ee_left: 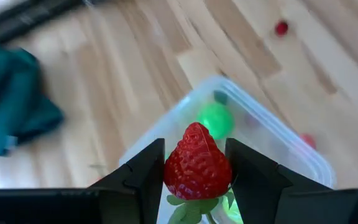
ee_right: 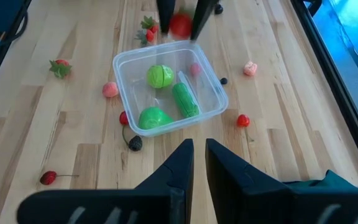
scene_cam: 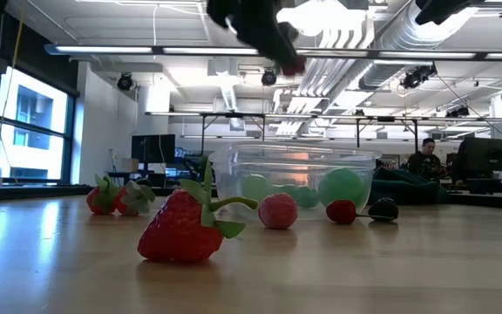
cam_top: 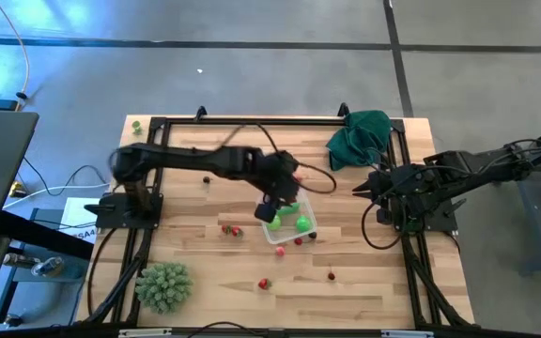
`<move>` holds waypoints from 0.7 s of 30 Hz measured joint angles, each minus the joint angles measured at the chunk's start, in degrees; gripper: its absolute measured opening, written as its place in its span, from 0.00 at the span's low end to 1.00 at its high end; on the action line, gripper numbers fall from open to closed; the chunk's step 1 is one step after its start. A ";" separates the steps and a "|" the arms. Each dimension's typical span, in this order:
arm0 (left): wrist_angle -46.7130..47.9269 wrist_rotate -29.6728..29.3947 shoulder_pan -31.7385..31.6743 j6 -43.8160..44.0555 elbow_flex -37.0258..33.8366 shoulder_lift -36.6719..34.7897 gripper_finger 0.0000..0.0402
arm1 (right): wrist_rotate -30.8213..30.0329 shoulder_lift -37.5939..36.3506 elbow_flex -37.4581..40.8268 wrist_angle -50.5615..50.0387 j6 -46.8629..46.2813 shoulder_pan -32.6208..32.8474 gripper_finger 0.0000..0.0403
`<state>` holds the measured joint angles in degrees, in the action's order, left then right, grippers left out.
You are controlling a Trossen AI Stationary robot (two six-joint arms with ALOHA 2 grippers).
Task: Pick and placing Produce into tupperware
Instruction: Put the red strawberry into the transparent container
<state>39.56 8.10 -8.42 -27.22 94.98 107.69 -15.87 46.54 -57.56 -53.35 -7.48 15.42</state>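
Note:
The tupperware [ee_right: 169,93], a clear box, stands mid-table holding three green pieces [ee_right: 159,76]. My left gripper [ee_left: 197,171] hangs well above the box's rim [cam_top: 289,223], shut on a red strawberry [ee_left: 197,165]; the right wrist view shows it as well [ee_right: 180,25]. More produce lies loose on the table: strawberries [cam_top: 231,229], a pink berry [ee_right: 110,89], red cherries [ee_right: 243,120] and a dark piece [ee_right: 135,144]. Another strawberry [scene_cam: 181,231] lies close to the low camera. My right gripper [ee_right: 199,152] waits at the table's right side, shut, with nothing between its fingers. My left gripper pinches the strawberry by its two sides [ee_left: 173,171] between its two fingers [ee_left: 145,171]. The fingers slant downward from the table's left. The berry's pointed tip faces away from the wrist and its green leaf end [ee_left: 191,208] toward it. It is lifted clear, above the box.
A dark green cloth [cam_top: 360,136] lies at the far right corner and a spiky pale-green ball [cam_top: 164,286] at the near left. A black frame [cam_top: 252,120] runs around the table top. A person [scene_cam: 425,157] sits in the room beyond the table.

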 joint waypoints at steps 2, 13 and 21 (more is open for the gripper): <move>0.81 0.02 -0.10 -0.03 -0.07 2.29 0.38 | -0.01 -0.02 0.00 0.01 -0.01 0.00 0.08; 2.13 0.59 -0.18 -1.05 0.08 11.75 0.38 | -0.01 0.00 0.00 -0.05 0.01 0.00 0.08; 2.86 1.55 -0.15 -1.51 0.06 13.62 0.38 | -0.01 0.00 0.00 -0.01 -0.01 -0.01 0.08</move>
<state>42.42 9.65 -8.56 -28.73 95.04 121.31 -15.88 46.54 -57.56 -53.36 -7.49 15.41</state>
